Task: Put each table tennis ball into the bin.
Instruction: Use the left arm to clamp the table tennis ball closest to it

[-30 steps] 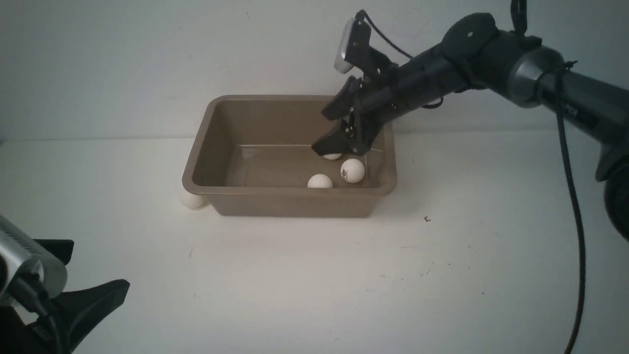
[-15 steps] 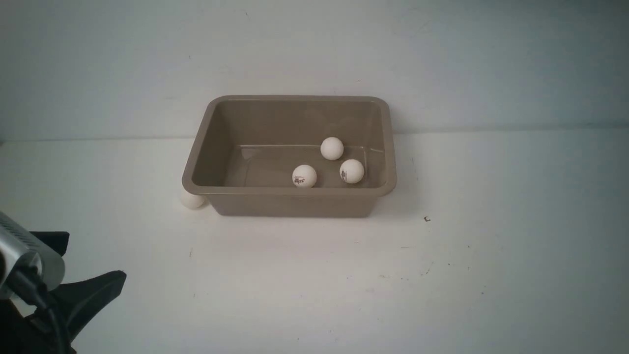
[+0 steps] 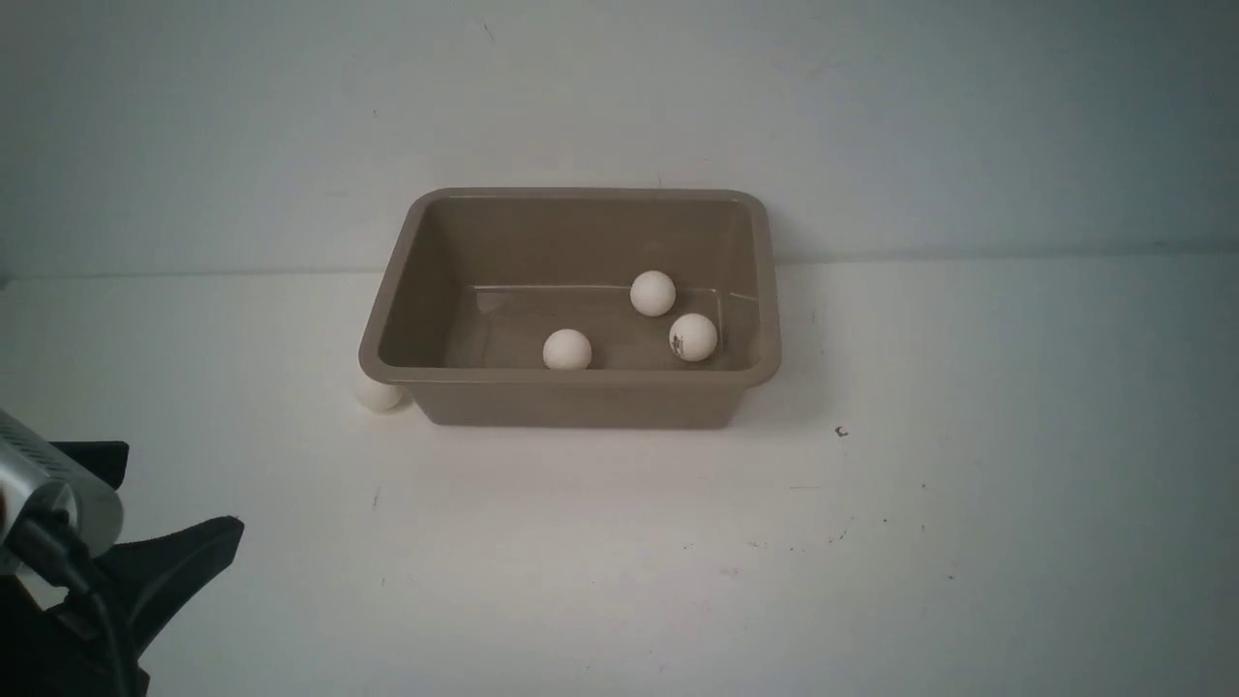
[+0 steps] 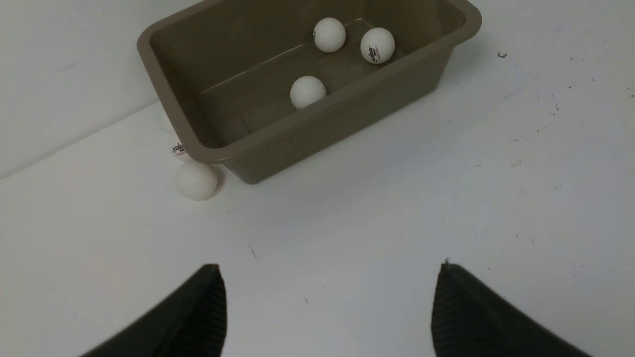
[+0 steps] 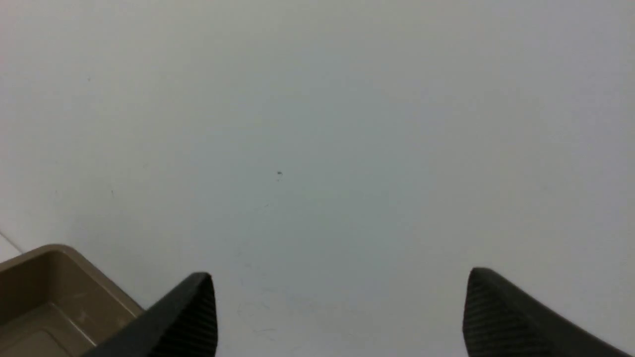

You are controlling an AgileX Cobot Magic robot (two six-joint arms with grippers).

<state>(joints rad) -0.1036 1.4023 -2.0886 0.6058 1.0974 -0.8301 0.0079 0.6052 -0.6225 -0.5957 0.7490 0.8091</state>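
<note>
The taupe bin (image 3: 571,379) stands at the back middle of the white table. Three white table tennis balls lie in it: one (image 3: 653,292) toward the far wall, one with a logo (image 3: 693,337), one (image 3: 567,349) by the near wall. Another ball (image 3: 377,392) rests on the table against the bin's near left corner. The left wrist view shows that ball (image 4: 196,180) and a logo-marked ball (image 4: 177,148) half hidden behind the bin's rim (image 4: 426,52). My left gripper (image 4: 328,267) hangs open and empty at the near left. My right gripper (image 5: 340,272) is open and empty, facing the pale wall above a bin corner (image 5: 49,253).
A pale wall rises right behind the bin. The table top (image 3: 871,542) is white with small dark specks. My left arm's camera and cable (image 3: 48,523) fill the near left corner of the front view.
My right arm has pulled out of the bin and left the front view. One ball in the bin has rolled leftward along the near wall. My left gripper has barely shifted.
</note>
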